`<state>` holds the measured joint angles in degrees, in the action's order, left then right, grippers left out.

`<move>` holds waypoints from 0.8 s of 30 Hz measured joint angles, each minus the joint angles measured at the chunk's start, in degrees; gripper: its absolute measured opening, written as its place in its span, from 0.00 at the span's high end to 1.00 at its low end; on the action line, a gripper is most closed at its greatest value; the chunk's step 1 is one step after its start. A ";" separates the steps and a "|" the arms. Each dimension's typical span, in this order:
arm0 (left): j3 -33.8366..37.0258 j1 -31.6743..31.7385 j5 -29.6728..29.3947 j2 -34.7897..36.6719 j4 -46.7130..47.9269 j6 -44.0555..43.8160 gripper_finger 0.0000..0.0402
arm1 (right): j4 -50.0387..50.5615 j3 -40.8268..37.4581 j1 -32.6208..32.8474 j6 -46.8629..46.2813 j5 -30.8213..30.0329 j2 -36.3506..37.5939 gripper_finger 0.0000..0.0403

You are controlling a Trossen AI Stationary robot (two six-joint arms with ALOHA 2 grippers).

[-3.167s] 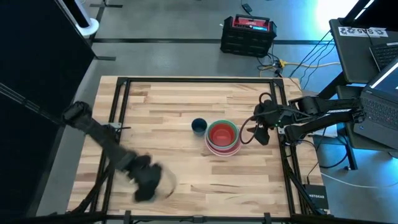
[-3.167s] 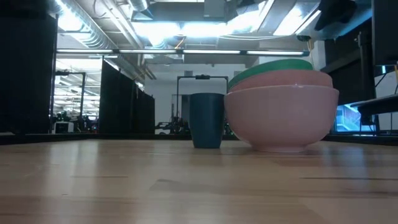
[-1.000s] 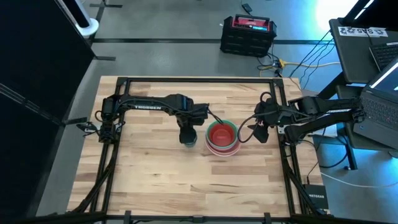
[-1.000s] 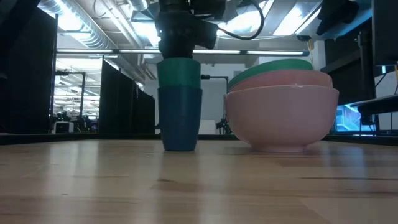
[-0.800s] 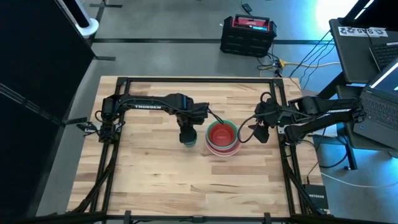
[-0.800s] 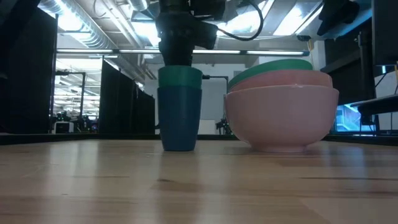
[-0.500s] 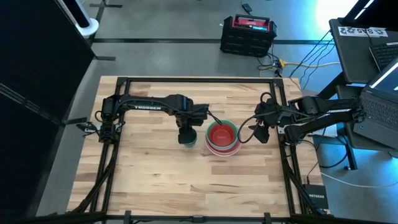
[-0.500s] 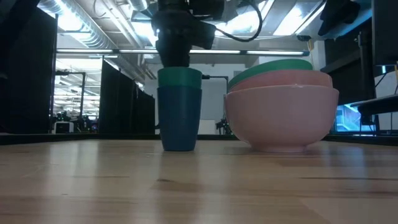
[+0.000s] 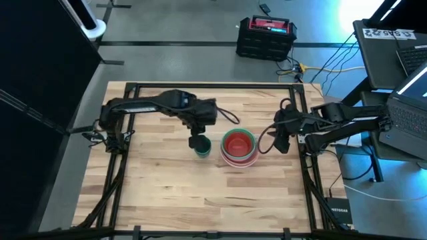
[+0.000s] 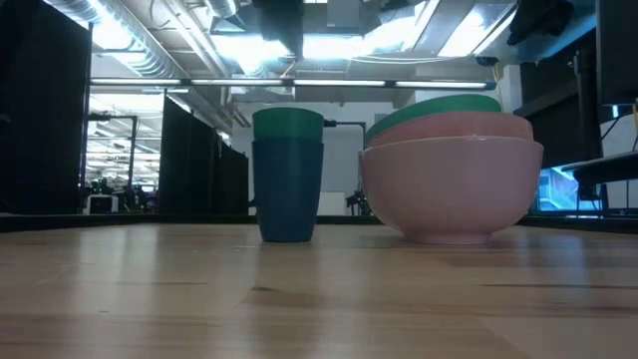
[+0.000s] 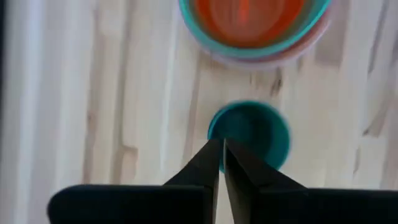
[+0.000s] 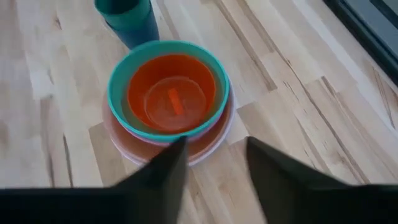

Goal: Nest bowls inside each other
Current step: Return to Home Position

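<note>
- Lifting the left hand (image 9: 199, 140) clear of the small green bowl (image 9: 203, 147). Half a second back, sitting right down on that bowl in the low view. Now risen almost out of that view's top edge.
- Leaving the small green bowl seated upright inside the small dark blue bowl (image 10: 288, 194), showing as a green band above the blue rim. Not shifting at all as the hand departs.
- Reading that as this pairing finished and let go. Judging only the retreat to rest as remaining for this arm.
- Noting two separate groups on the surface (image 9: 167, 180). Seeing the small pair just left of the bowl stack (image 9: 239, 148), close beside it but apart, with a gap showing in the low view.
- Judging the nesting not fully complete if the small pair is meant to end inside the red bowl (image 12: 171, 93) at the stack's centre.
- Holding the left hand pinched closed, with nothing between the fingers. Hovering above the small pair, slightly to its far side.
- Parking the right hand (image 9: 276, 141) just right of the bowl stack, fingers spread and gripping nothing.
</note>
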<state>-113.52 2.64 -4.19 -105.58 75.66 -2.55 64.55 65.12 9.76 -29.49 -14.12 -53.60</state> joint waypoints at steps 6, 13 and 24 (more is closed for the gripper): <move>0.70 -1.73 -2.56 8.88 -0.04 -1.53 1.00 | -0.52 -2.07 0.02 -0.61 -3.35 11.26 0.98; 6.83 -1.88 -3.54 18.30 -1.37 -3.66 1.00 | -4.85 -10.01 -0.01 -0.01 -5.82 29.37 1.00; 11.75 -1.36 -8.71 25.82 -0.66 -2.47 1.00 | -8.78 -16.39 -0.09 -1.40 -10.33 48.36 0.99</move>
<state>-101.78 1.28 -12.90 -79.76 75.00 -5.02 55.77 48.73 9.67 -30.90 -24.45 -5.25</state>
